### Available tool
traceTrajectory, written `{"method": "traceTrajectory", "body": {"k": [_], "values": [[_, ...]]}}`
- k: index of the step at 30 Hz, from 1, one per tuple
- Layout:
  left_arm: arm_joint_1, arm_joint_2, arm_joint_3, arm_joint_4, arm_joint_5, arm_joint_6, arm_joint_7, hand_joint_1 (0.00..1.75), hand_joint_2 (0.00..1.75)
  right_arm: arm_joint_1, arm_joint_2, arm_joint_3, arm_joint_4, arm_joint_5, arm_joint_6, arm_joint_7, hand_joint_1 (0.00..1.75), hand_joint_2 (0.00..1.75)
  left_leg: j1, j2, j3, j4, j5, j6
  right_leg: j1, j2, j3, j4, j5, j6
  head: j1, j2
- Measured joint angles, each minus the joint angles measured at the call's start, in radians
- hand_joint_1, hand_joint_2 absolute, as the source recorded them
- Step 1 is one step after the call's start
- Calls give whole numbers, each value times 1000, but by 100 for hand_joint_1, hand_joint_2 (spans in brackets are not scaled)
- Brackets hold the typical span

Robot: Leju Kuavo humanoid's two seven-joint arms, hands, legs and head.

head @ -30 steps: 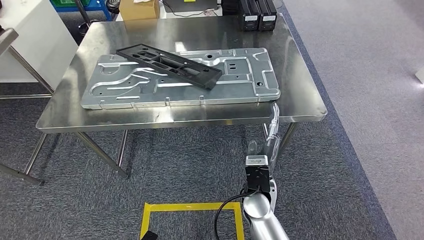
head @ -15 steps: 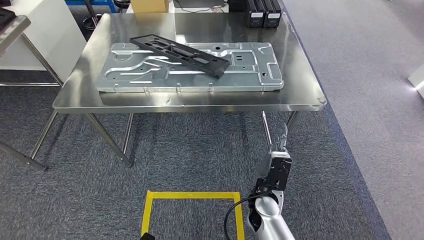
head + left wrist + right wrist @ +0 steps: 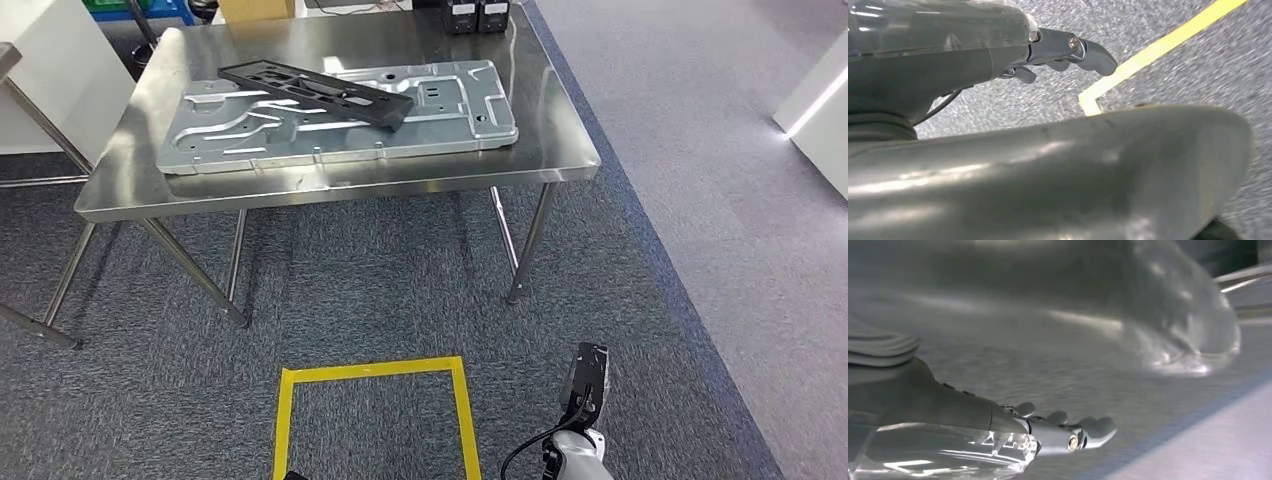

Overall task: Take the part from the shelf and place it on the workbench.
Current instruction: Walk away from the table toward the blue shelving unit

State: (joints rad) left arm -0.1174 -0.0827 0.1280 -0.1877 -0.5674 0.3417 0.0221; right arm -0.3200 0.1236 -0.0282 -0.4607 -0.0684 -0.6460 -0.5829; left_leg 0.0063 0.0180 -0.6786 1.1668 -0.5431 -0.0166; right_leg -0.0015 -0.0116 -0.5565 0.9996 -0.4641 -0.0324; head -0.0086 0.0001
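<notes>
A black part [image 3: 315,92] lies on a silver-grey plate [image 3: 330,115], above speckled grey carpet [image 3: 380,290] with yellow tape [image 3: 370,372].

We see the counter [image 3: 560,130] well ahead, its middle covered by a silver plate [image 3: 300,135] with a black part [image 3: 310,85] lying slantwise on top, so bare steel runs only along the near edge, both ends and a strip at the back, where a box [image 3: 255,8] and dark cases [image 3: 465,12] stand. Under the counter, its slanted legs [image 3: 190,270] and a right leg [image 3: 528,245] stand in the way. Between us and the counter, carpet with a yellow square [image 3: 370,405] lies open, and our left robot hand [image 3: 1068,50] and right robot hand [image 3: 1058,432] hang over floor, fingers loosely extended around nothing.
</notes>
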Motion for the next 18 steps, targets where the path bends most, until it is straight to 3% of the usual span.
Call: {"method": "traceTrajectory", "body": {"k": [1,2,3,4,6,8,9,11,12,13,16,17,18], "values": [[1,0,3,0,1,0,2,0,0,-2,-3,-4,28,8,-6,29,0,0,0,-4,-13,62,-38,1,2,9,-14,1,11,-2,0,0],[1,0,6,0,3,1,4,0,0,-2,-9,-7,54,17,-12,64,0,0,-1,-7,-16,107,-54,3,5,16,-28,1,21,-2,0,0],[2,1,11,0,7,3,6,0,0,2,-15,-8,79,27,-17,101,0,0,-3,-8,-4,123,-48,8,7,23,-42,3,31,-1,0,0],[3,2,16,0,12,5,8,0,0,7,-23,-9,102,39,-23,141,0,0,-5,-11,23,106,-25,14,9,30,-55,4,41,0,0,0],[7,9,29,0,27,10,10,0,0,20,-38,-9,136,60,-33,216,0,0,-14,-34,119,-15,19,33,10,45,-74,7,57,3,0,0],[12,19,45,0,40,14,8,0,0,31,-51,-9,162,76,-40,275,0,0,-20,-64,203,-144,18,48,9,59,-87,9,74,10,1,0],[16,25,53,0,47,17,7,0,0,39,-58,-9,172,83,-43,298,0,0,-22,-71,222,-179,10,53,6,66,-91,7,84,15,1,0],[25,36,70,0,58,23,5,0,0,60,-75,-9,192,93,-45,335,0,0,-23,-58,225,-202,21,59,2,76,-94,4,98,28,1,0],[30,41,77,0,64,26,5,0,0,71,-83,-9,200,94,-45,347,0,0,-22,-49,223,-210,33,64,2,72,-98,9,89,33,1,0],[35,47,85,0,68,29,4,0,0,82,-89,-9,207,95,-45,357,0,0,-19,-40,218,-217,46,69,2,61,-107,30,61,38,2,0],[53,60,103,0,75,33,5,0,0,96,-106,-9,221,95,-45,369,0,0,-17,-7,187,-219,75,73,-8,29,-156,194,-80,55,5,0],[57,63,107,0,77,35,6,0,0,99,-110,-9,225,95,-45,372,0,0,-17,4,174,-216,83,71,-13,25,-167,251,-99,63,5,0],[59,66,112,0,80,38,8,0,0,102,-112,-9,228,95,-45,378,0,0,-16,16,159,-211,90,68,-20,22,-165,283,-94,71,5,0]]}}
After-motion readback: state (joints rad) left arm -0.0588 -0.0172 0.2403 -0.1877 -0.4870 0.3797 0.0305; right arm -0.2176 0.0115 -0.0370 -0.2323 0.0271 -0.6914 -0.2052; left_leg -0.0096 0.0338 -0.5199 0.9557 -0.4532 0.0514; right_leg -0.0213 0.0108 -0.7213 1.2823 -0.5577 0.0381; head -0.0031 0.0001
